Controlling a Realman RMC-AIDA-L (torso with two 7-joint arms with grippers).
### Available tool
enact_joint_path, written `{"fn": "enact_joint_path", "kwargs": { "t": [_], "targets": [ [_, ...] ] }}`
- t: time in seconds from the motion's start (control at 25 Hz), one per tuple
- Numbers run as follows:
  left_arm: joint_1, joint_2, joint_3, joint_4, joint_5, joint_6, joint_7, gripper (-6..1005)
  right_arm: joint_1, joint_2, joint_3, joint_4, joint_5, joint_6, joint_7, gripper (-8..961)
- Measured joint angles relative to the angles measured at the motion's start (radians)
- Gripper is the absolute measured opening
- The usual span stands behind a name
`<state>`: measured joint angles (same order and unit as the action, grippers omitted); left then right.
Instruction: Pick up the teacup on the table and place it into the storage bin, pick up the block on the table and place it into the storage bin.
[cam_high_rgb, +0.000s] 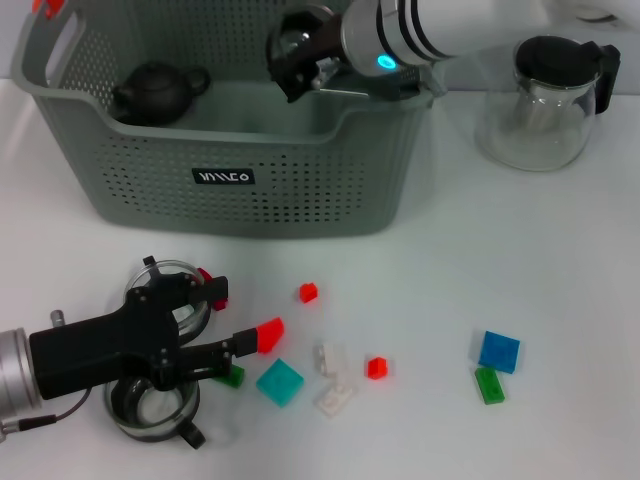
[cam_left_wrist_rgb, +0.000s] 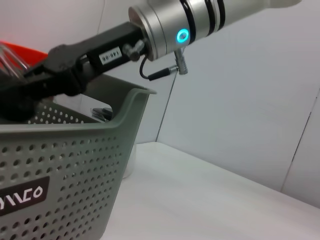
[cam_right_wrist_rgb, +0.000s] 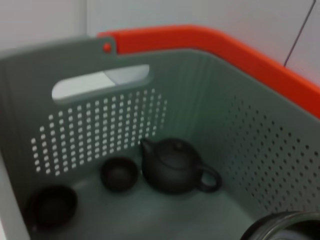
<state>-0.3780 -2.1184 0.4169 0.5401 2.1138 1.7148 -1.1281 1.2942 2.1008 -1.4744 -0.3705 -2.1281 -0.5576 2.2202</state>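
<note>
Head view, taken from left to right: the left gripper (cam_high_rgb: 268, 337) lies low over the near left of the table (cam_high_rgb: 560, 300), open, with a red block (cam_high_rgb: 270, 331) just beside its fingertips, with two clear glass cups under and beside the arm, one (cam_high_rgb: 165, 290) just behind it and one (cam_high_rgb: 152, 405) at the near edge. A small green block (cam_high_rgb: 230, 376) peeks out by the arm. To the right come a teal block (cam_high_rgb: 279, 381), a small red block (cam_high_rgb: 308, 292) a little farther back, two white pieces (cam_high_rgb: 331, 385), another red block (cam_high_rgb: 376, 367), then well apart a blue block (cam_high_rgb: 499, 351) touching a green block (cam_high_rgb: 489, 384). The storage bin (cam_high_rgb: 250, 200) stands at the far left and centre; a dark teapot (cam_high_rgb: 156, 92) sits in its left part (the right wrist view also shows two small dark teacups (cam_right_wrist_rgb: 119, 173) beside it on the bin floor). The right gripper (cam_high_rgb: 300, 60) reaches over the bin's far right rim and holds a glass teacup (cam_high_rgb: 297, 40) above the inside of the bin, its fingers closed on it. At the far right a glass pitcher (cam_high_rgb: 545, 100) with a black lid stands on the table, just beside the bin's right end.
</note>
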Motion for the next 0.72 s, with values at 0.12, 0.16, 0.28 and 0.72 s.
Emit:
{"fn": "enact_joint_path", "kwargs": {
  "t": [0.12,0.16,0.28,0.72],
  "targets": [
    [-0.002,0.0,0.0,0.0,0.0,0.0,-0.001,834,-0.001,-0.001,-0.001,0.005,-0.006,-0.014,0.0,57],
    [-0.002,0.0,0.0,0.0,0.0,0.0,-0.001,834,-0.001,-0.002,-0.001,0.005,-0.008,-0.017,0.0,57],
    [-0.005,0.0,0.0,0.0,0.0,0.0,-0.002,834,-0.002,-0.002,0.005,0.005,-0.013,-0.018,0.007,58],
    [-0.007,0.0,0.0,0.0,0.0,-0.004,-0.002,834,-0.002,-0.004,0.009,0.0,-0.051,-0.009,0.061,63]
  ]
}}
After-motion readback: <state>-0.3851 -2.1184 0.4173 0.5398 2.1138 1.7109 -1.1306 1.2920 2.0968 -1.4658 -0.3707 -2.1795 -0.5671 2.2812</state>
